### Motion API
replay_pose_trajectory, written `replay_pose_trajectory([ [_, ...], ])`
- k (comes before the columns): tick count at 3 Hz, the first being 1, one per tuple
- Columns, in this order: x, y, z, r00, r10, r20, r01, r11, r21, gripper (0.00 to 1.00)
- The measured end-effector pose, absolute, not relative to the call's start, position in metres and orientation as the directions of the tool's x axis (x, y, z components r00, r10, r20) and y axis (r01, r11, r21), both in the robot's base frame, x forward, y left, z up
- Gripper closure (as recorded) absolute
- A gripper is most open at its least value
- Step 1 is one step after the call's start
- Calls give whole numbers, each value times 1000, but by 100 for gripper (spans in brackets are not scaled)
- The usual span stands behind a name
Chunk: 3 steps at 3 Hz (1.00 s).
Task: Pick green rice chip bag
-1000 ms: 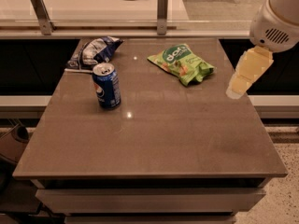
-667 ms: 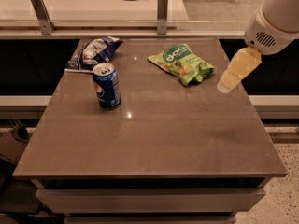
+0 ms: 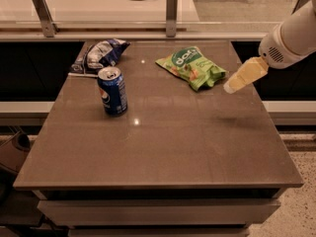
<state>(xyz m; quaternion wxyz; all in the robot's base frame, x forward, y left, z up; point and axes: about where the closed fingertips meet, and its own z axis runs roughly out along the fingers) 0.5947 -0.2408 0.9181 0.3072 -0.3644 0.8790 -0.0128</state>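
While hand (image 3: pixel 231 87) hangs tilted beside green rice chip bag (image 3: pixel 192 67), seemingly apart; grip unclear

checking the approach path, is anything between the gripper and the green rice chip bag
Nothing. In the camera view the gripper hovers just right of the green rice chip bag, and only a short bare stretch of table shows between them.

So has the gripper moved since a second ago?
Yes. The gripper, at the right of the table, has shifted left toward the unmoved green rice chip bag.
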Motion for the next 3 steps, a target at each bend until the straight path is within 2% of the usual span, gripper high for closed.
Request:
replay_pose_trajectory([
  [1,622,-248,901,-514,-579,-633,-613,764,-201,0],
  [2,622,-247,900,-514,-578,-634,-613,764,-201,0],
  [3,642,-222,885,-506,-567,-650,-642,751,-156,0],
])
